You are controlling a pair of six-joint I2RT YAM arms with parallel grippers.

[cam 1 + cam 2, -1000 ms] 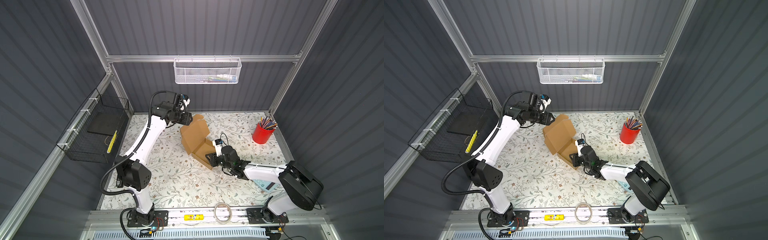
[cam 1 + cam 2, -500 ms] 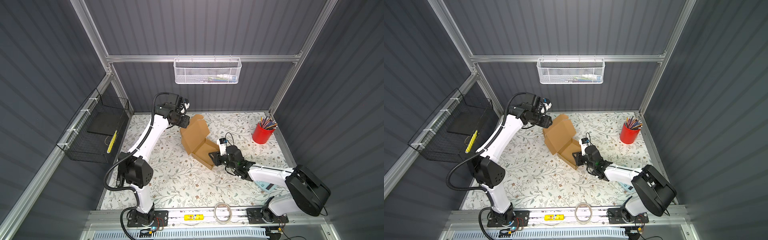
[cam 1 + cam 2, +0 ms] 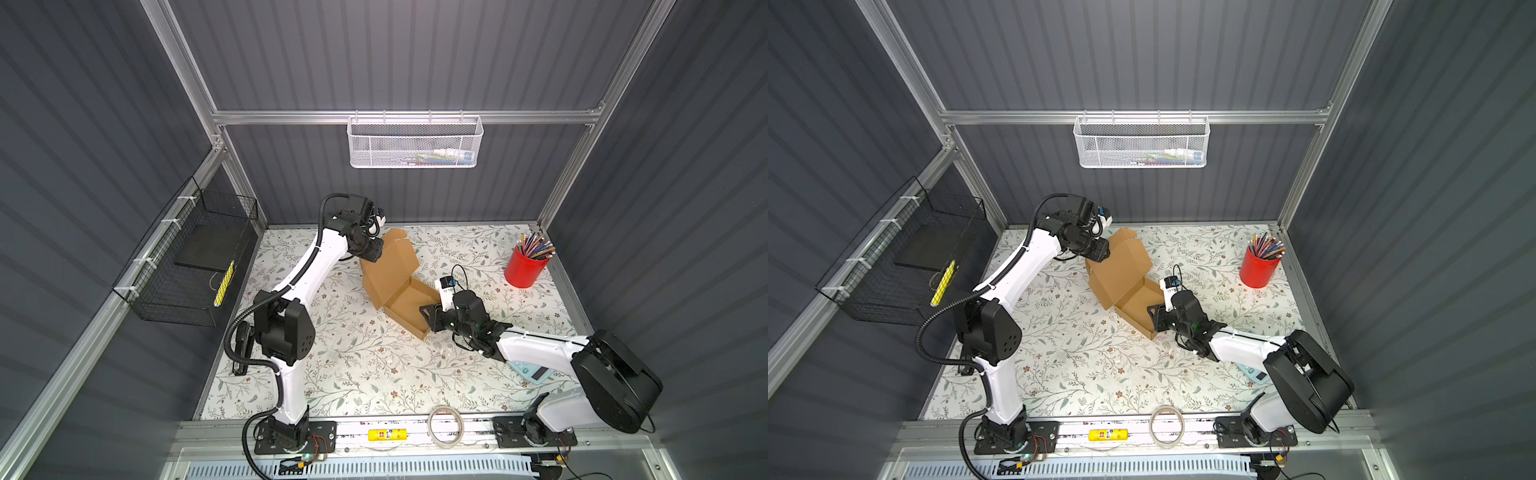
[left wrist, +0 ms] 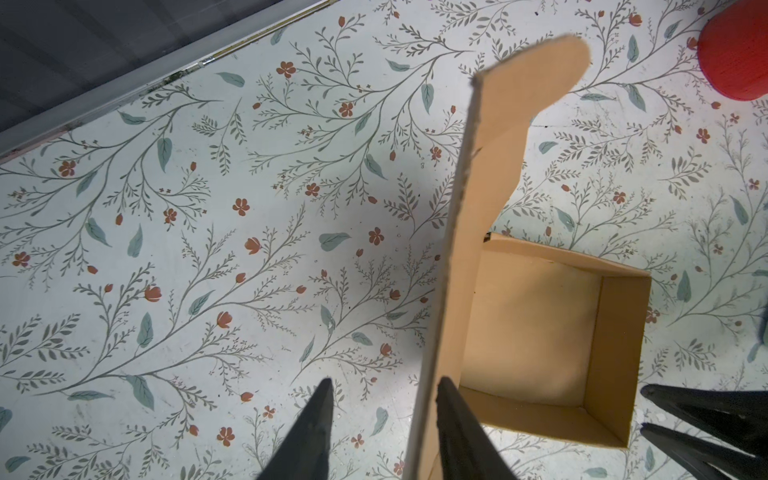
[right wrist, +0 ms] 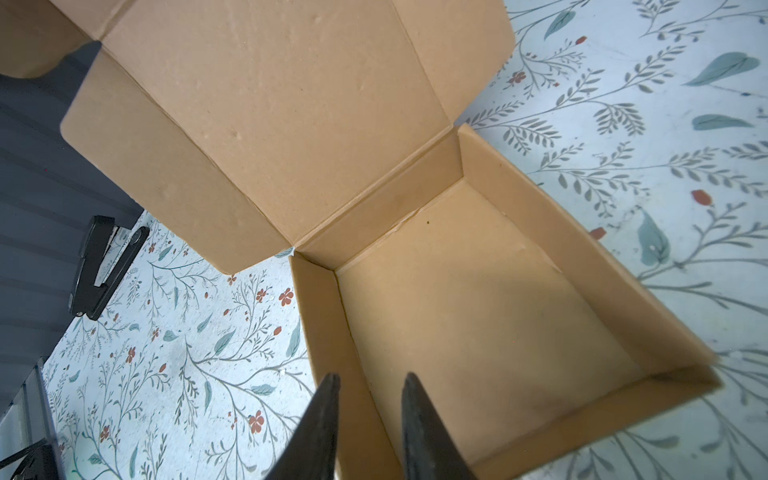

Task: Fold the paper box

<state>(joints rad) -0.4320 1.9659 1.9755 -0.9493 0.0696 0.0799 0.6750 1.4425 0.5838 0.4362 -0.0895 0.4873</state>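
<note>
The left gripper is seen at the far left edge of the raised lid. In the left wrist view its jaws are set part open astride that edge. One finger is close against the cardboard and the other is clear of it, so nothing is clamped.

The paper box is found in the middle of the floral tabletop, turned cornerwise. Its tray is judged finished: in the right wrist view four walls are seen raised around the floor. The lid is hinged at the back wall and is seen standing open, leaning away from the tray, with its side flaps spread flat and not yet folded.

At the tray's near corner the right gripper is held above the tray. The jaws are narrowly parted, and no wall is pinched.

By this reckoning, three things are left to be done: the side flaps bent in, the lid brought down, and its front flap tucked into the tray.
</note>
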